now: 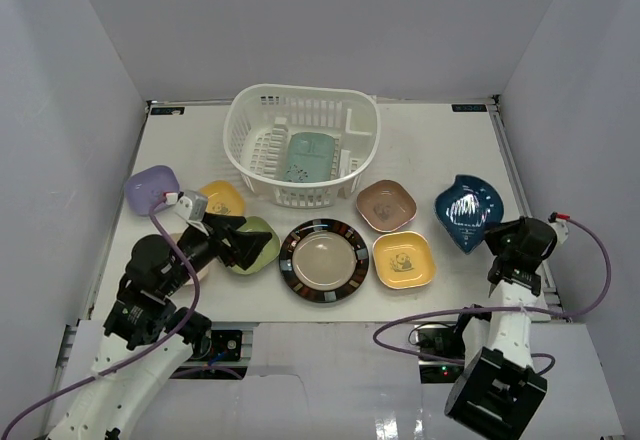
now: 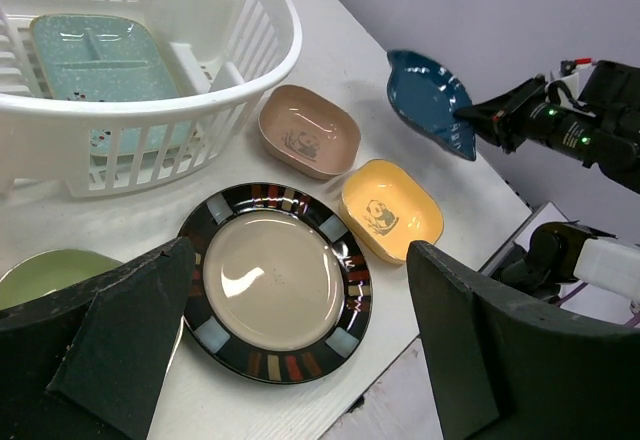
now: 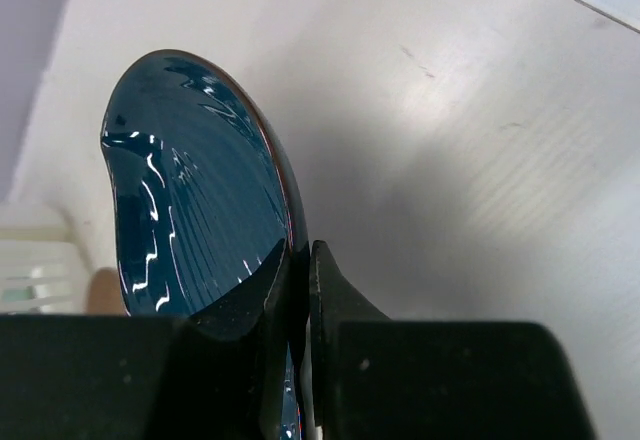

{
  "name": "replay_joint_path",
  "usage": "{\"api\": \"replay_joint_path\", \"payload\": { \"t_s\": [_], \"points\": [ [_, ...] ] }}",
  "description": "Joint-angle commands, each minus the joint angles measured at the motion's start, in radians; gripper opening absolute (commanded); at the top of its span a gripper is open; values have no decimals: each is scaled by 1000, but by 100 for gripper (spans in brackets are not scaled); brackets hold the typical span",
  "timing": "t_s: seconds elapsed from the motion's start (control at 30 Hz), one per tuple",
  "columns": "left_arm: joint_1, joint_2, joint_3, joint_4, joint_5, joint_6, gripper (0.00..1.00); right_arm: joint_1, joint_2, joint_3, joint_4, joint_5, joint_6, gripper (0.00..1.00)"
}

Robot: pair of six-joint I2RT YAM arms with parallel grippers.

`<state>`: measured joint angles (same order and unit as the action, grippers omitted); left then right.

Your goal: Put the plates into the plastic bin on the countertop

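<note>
The right gripper (image 1: 495,232) is squeezed tight on the rim of the shiny dark blue dish (image 1: 467,210). One finger (image 3: 345,300) sits on the outside of the rim, the other presses on the inside, and only the thin edge of the dish is between them. This dish with its wavy edge is to the front right of the big white plastic bin (image 1: 250,110) with slotted sides, near the right edge of the flat white countertop (image 1: 440,150). The dish looks tipped, but I cannot tell if it is off the countertop.

The left gripper (image 1: 252,239) is wide open and holds nothing. It hangs to the front left of the bin, high over the round green dish (image 2: 50,270).

Inside the bin lies a mint rounded-square dish (image 1: 303,156). Right in front of the bin is the large round plate with a dark patterned rim and beige middle (image 1: 324,260). A small brown rounded-square dish (image 1: 386,205) sits just beside the bin's front right corner, and a yellow dish with a panda picture (image 1: 403,259) sits in front of the brown one, next to the large plate. Between the blue dish and the bin stands only the brown dish. Another small yellow dish (image 1: 222,198) is close to the bin's front left corner, and a lavender dish (image 1: 150,185) lies further left of the bin
</note>
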<state>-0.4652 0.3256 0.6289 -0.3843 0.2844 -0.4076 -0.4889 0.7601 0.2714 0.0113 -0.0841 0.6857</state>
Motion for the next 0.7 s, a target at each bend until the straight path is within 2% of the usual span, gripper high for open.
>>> {"api": "replay_joint_path", "payload": {
  "t_s": [0.0,0.07,0.1,0.23,0.27,0.3,0.37,0.4,0.5,0.67],
  "points": [
    [-1,21,3,-1,-1,7,98,83,-79,159,154,-108,162,8],
    [-3,33,5,-1,-7,6,98,175,-58,268,176,-86,164,8],
    [0,39,5,-2,-10,6,98,288,-42,311,176,-35,155,8],
    [7,82,14,-27,-74,-13,98,568,94,507,229,78,133,8],
    [7,92,18,-53,-150,-22,98,620,172,544,243,125,129,8],
    [7,113,23,-68,-196,-31,98,723,215,621,260,198,108,8],
    [8,139,32,-115,-334,-65,98,811,348,699,274,259,89,8],
    [10,168,35,-134,-359,-74,98,884,396,769,300,298,74,8],
    [16,229,45,-153,-395,-99,98,982,588,924,289,365,78,8],
    [20,297,48,-172,-384,-125,98,1075,865,1129,253,483,75,8]
  ]
}}
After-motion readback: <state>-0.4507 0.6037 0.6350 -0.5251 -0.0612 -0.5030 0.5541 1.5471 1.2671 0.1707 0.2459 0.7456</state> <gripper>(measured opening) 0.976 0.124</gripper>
